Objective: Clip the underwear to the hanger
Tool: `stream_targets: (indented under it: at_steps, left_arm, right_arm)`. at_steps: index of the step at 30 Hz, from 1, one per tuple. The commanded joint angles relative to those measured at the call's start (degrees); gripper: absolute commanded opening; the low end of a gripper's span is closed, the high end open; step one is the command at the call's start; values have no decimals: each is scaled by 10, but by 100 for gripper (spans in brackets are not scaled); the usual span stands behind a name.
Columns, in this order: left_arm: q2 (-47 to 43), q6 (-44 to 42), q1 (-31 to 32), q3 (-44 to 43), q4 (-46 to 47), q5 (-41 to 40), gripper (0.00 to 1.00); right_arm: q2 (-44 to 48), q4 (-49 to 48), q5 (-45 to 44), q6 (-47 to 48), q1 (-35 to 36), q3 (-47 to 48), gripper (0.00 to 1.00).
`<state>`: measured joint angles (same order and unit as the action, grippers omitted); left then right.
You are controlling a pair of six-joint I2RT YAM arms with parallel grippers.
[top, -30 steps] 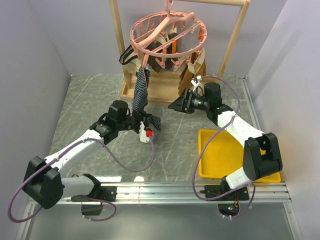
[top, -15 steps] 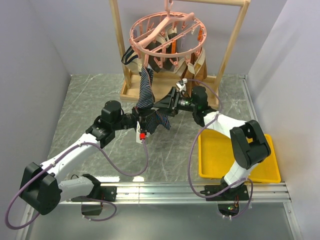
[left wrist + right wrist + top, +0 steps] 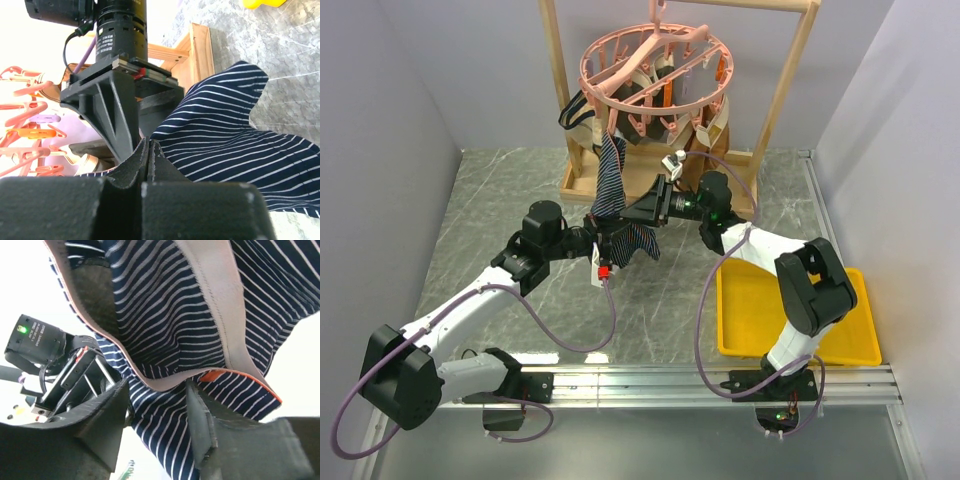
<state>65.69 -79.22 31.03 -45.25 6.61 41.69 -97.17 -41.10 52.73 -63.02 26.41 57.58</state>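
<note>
Fabric: underwear looked soft, light, floppy.
Left gripper: clamped on the underwear.
Right gripper: jaws apart, waistband between them, likely the firmest hold.

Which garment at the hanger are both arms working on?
The navy striped underwear, trailing from the front-left rim of the hanger down to the left fingers and right fingers. The tan garments and black-and-white garment hang bunched under the ring, untouched.

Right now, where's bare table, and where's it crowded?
Bare grey marble tabletop: far left, between left wall and wooden rack; near centre, between left arm and yellow plastic tray. Crowded: before the rack, where left gripper and right gripper are at the striped navy underwear under the round pink clip hanger.
</note>
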Motion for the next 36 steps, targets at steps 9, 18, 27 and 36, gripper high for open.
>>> stream_targets:
  at_steps: [9, 18, 27, 36]
  left_arm:
    - [-8, -4, -6, -18, -25, 17, 1]
    - [-21, 117, -14, -17, -22, -40, 54]
    - [-30, 511, 4, -66, 25, -176, 65]
    - [79, 693, 27, -175, 31, -222, 73]
  right_arm:
    - [28, 57, 24, 94, -5, 67, 0]
    - [122, 309, -65, 245, -29, 111, 0]
    - [162, 407, -163, 242, -24, 144, 0]
    - [153, 416, -186, 246, -8, 156, 0]
